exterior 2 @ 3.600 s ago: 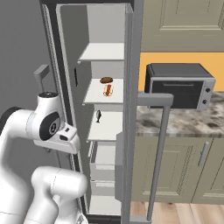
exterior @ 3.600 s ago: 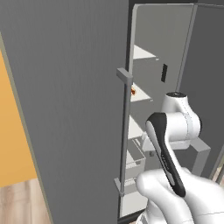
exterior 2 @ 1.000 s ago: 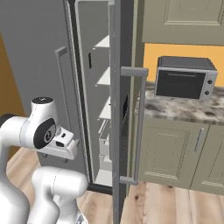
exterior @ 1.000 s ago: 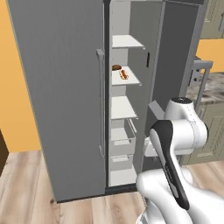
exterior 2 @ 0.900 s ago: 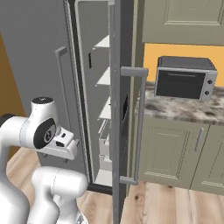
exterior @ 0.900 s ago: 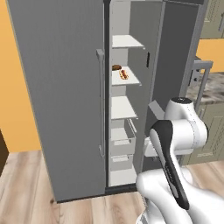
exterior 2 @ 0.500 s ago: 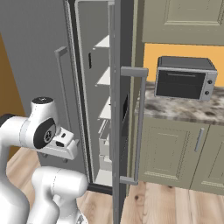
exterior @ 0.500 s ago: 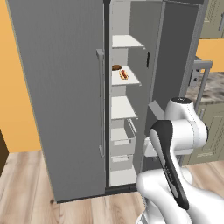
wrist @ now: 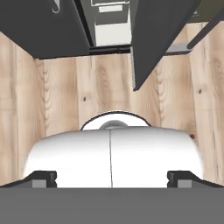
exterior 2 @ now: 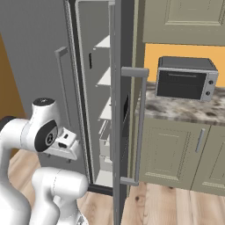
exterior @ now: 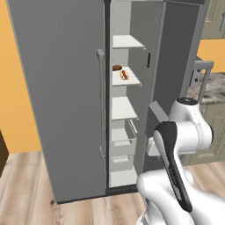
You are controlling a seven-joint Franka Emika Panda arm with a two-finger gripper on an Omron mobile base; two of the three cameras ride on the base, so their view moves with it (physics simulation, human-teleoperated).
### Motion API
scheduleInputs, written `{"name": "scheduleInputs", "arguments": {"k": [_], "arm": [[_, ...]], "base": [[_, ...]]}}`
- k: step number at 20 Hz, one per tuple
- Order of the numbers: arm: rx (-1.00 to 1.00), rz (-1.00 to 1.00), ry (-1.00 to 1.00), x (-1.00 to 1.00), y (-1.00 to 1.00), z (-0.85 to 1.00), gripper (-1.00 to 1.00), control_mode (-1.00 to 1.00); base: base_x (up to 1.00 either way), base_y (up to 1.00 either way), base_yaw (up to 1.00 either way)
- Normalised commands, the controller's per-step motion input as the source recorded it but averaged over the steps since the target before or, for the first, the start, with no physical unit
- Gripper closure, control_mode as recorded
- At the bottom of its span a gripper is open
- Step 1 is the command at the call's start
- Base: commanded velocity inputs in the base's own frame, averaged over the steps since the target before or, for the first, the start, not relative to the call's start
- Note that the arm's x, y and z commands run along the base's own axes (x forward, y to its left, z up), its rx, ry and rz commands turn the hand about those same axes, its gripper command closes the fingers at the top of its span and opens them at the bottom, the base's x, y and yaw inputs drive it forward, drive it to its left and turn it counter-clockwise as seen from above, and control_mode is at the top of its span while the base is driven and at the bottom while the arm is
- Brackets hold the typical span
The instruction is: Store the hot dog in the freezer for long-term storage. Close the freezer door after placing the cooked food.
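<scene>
1. Biggest change: against 3.6 s ago, both base views have shifted as a whole. That is the base backing away, not the things moving. The freezer (exterior: pixel 125 110) now shows at full height, down to the wooden floor (wrist: pixel 109 87).
2. The freezer door (exterior: pixel 176 66) stands swung out toward the robot, at 3 o'clock of the open compartment in the left base view. It is nearly edge-on in the right base view, bar handle (exterior 2: pixel 140 123) on its outer face. No change in it over the last second.
3. The arm is folded low, with the hand (exterior 2: pixel 65 145) aimed at the floor. The fingertips (wrist: pixel 43 177) sit well apart, spread, with nothing between them.
4. The hot dog (exterior: pixel 125 74) lies on the second shelf from the top, inside the freezer. A small brown item (exterior: pixel 117 67) sits just beside it at 10 o'clock.
5. Judgement: storing looks done and closing remains. Backing off likely gives room to get round the door's outer face and push it toward 9 o'clock.
</scene>
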Motion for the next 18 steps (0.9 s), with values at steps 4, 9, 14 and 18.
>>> {"name": "scheduleInputs", "arguments": {"k": [4,9,14,18], "arm": [[0.0,-0.02,-0.02,0.11,-0.9,0.0,-1.0,-1.0],[0.15,0.05,-0.05,0.22,-1.0,0.01,-1.0,-1.0],[0.24,0.19,-0.05,0.82,-1.0,0.0,-1.0,-1.0],[0.22,0.22,-0.03,0.76,-1.0,0.0,-1.0,-1.0]], "base": [[0.0,0.0,0.0],[0.0,0.0,0.0],[0.0,0.0,0.0],[0.0,0.0,0.0]]}}
